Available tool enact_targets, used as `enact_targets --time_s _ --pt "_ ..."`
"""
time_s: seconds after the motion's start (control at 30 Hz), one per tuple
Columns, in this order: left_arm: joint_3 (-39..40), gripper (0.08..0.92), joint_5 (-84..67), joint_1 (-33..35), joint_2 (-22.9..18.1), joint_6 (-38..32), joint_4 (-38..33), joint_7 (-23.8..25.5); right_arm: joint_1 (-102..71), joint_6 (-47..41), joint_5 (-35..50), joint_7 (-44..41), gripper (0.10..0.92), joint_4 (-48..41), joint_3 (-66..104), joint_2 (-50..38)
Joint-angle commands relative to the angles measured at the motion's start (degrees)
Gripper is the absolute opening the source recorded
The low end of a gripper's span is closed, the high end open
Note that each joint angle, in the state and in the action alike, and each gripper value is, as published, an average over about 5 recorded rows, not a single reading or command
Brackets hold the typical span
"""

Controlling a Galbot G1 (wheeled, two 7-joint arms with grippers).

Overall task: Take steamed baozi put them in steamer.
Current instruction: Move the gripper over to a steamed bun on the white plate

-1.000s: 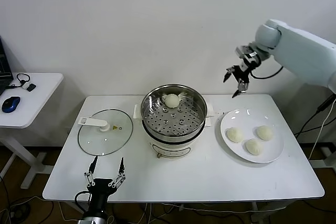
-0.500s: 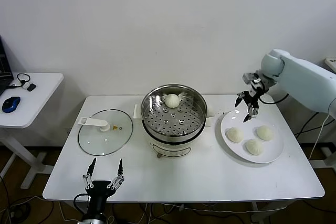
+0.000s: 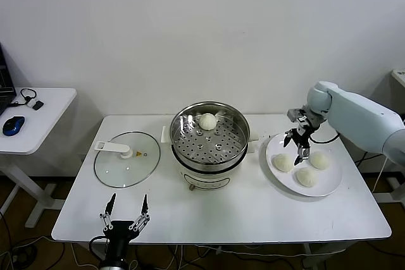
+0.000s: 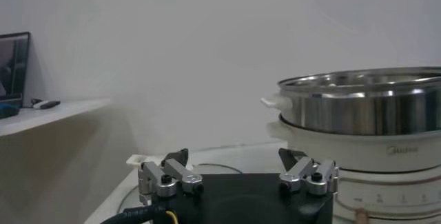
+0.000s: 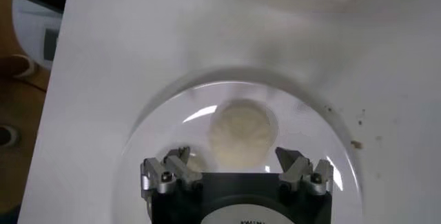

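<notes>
Right gripper (image 3: 297,148) spread wide, holding nothing, poised just above three baozi (image 3: 283,162) on white plate (image 3: 329,185). Fourth baozi (image 3: 207,121) inside steamer (image 3: 209,135), well off. Left gripper (image 3: 126,214) wide, idle at table's near edge.

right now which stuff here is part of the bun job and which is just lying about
Part of the job:
- baozi in the steamer
- three baozi on the plate
- steamer
- white plate
- right pincer, open above the plate

Just lying about:
- glass lid
- left pincer, parked at the table's near edge
- mouse on the side table
</notes>
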Motion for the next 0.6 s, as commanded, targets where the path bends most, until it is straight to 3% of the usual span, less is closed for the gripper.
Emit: enact_targets --time_s 0.03,0.6 --pt "0.07 0.823 -0.26 0.06 0.04 -0.06 0.11 0.09 -4.3 1.35 -3.13 2.37 0.823 -2.21 4.09 0.9" --pt "0.13 0.823 -1.6 0.24 0.14 0.0 0.39 0.28 -6.58 1.89 -6.75 4.3 0.823 -3.99 7.07 2.54"
